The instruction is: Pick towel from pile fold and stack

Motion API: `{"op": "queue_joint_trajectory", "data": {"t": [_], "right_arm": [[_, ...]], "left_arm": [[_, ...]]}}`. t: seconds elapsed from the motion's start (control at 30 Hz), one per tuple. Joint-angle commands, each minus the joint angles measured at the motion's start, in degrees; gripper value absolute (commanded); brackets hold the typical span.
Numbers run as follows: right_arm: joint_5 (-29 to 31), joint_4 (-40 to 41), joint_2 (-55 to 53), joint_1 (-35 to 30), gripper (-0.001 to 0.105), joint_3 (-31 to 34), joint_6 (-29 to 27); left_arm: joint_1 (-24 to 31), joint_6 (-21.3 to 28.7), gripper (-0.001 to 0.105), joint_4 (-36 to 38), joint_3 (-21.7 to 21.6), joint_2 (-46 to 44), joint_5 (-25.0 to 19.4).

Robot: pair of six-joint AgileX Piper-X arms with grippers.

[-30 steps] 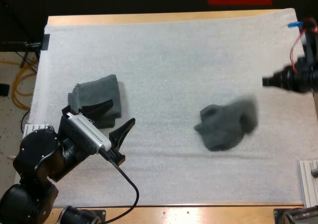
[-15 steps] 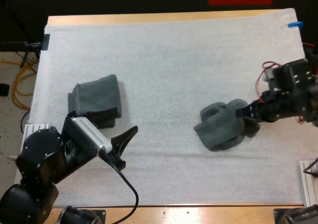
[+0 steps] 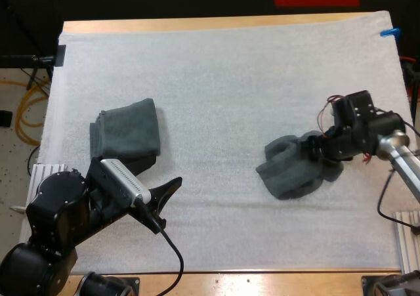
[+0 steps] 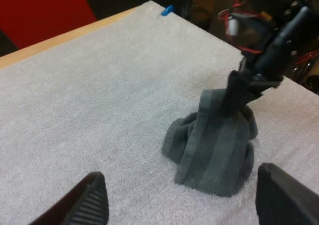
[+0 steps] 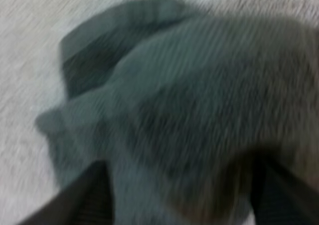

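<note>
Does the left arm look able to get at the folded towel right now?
Probably yes. The left gripper, fingers open, is held high above the mat on the folded towel's side, with nothing lying between them.

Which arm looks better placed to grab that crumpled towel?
Right. The right gripper is open at the crumpled towel. The left gripper is held high on the folded towel's side, far across the mat.

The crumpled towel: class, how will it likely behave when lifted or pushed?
Probably floppy: the crumpled towel lies in soft rounded folds, so it would likely sag from the right pincer at its top. It sits slumped, so rolling seems unlikely. Pushed, it may bunch on the textured mat rather than slide.
</note>
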Motion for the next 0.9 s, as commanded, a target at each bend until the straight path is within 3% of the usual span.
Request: {"op": "queue_joint_trajectory", "data": {"t": [0.0,0.1,0.17,0.23,0.4,0.5,0.63,0.73,0.8,0.87], "right_arm": [[0.33,-2.54,1.17,-0.01,0.044,0.04,1.36],[0.38,-4.86,3.97,-0.01,0.028,0.04,2.38],[0.43,-5.39,4.55,-0.01,0.008,0.04,2.38],[2.53,-5.37,3.79,-0.01,0.0,0.02,2.24],[14.21,-5.51,-2.74,-0.01,0.0,-0.06,-0.87],[24.27,-5.75,-9.68,-0.01,0.0,-0.09,-4.66],[36.88,-6.13,-19.77,-0.01,0.0,-1.69,-13.12],[36.99,-6.41,-25.54,-0.01,0.0,-3.94,-17.94],[34.03,-7.02,-28.09,-0.01,0.0,-4.95,-17.34],[24.7,-7.33,-30.69,-0.01,0.0,-5.45,-14.66]], "left_arm": [[-0.22,-0.45,0.062,0.05,-0.54,0.05,0.91],[-0.22,-0.45,0.062,0.05,-0.54,0.05,1.55],[-0.22,-0.56,0.062,0.05,-0.54,0.05,1.55],[-0.22,-0.56,0.062,0.25,-0.54,0.05,1.55],[-0.22,-0.56,0.062,0.82,-0.54,0.05,1.55],[-0.22,-0.56,0.062,0.84,-0.54,0.05,1.55],[-0.22,-0.56,0.062,0.84,-0.54,0.05,1.55],[-0.22,-0.56,0.062,0.84,-0.54,0.05,1.55],[-0.22,-0.56,0.062,0.84,-0.54,0.05,1.55],[-0.22,-0.56,0.062,0.84,-0.54,0.05,1.55]]}}
